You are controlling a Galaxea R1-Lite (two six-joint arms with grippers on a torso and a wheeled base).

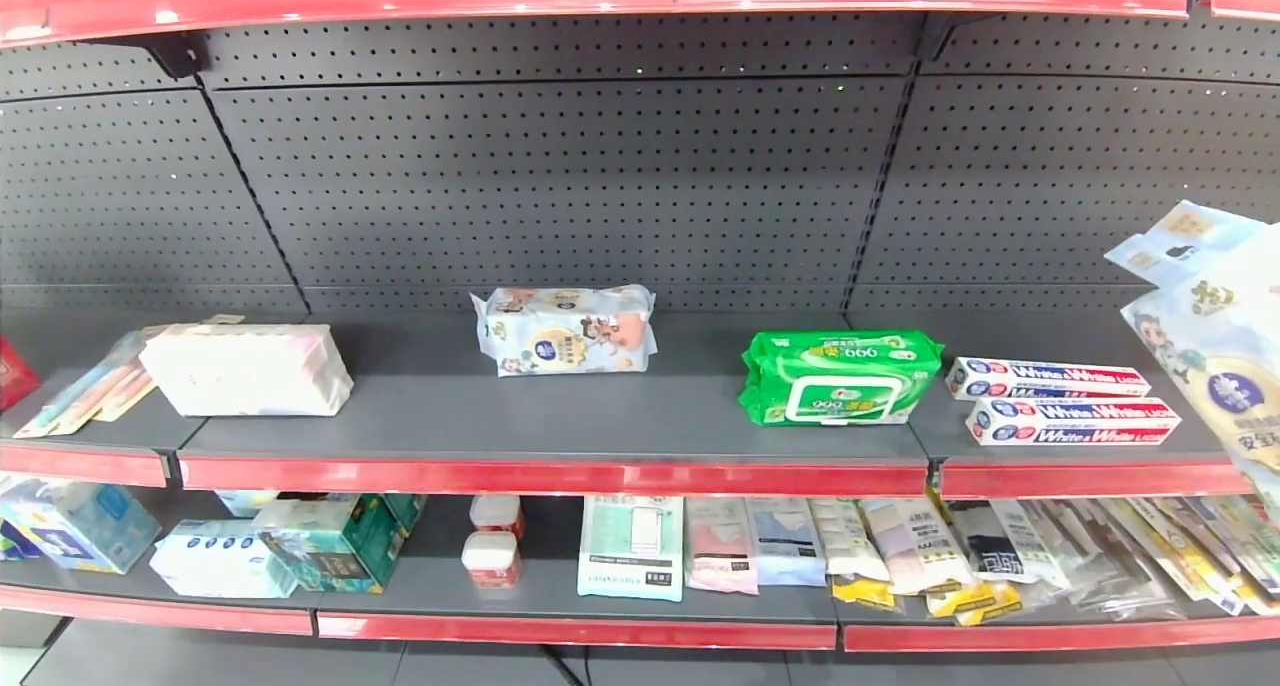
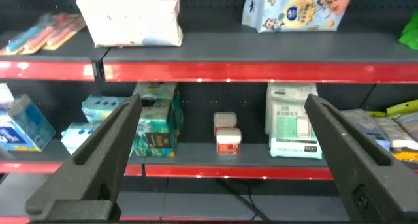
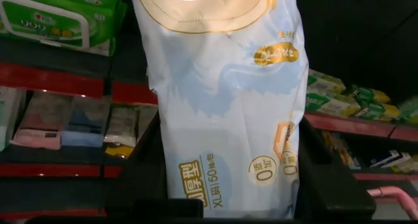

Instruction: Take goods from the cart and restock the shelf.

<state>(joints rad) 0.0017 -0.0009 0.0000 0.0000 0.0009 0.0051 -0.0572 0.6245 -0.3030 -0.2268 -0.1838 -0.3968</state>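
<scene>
Red and blue letters run along both toothpaste boxes on the right. Numbers sit on the green wipes pack. Small print covers the white pack.

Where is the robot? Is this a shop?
Most likely a shop. Long grey metal shelves with red front strips hold goods: a green plastic pack of wet wipes, two white toothpaste boxes, and flat packets on the shelf below. The right tool holds a white-and-blue plastic pack.
</scene>
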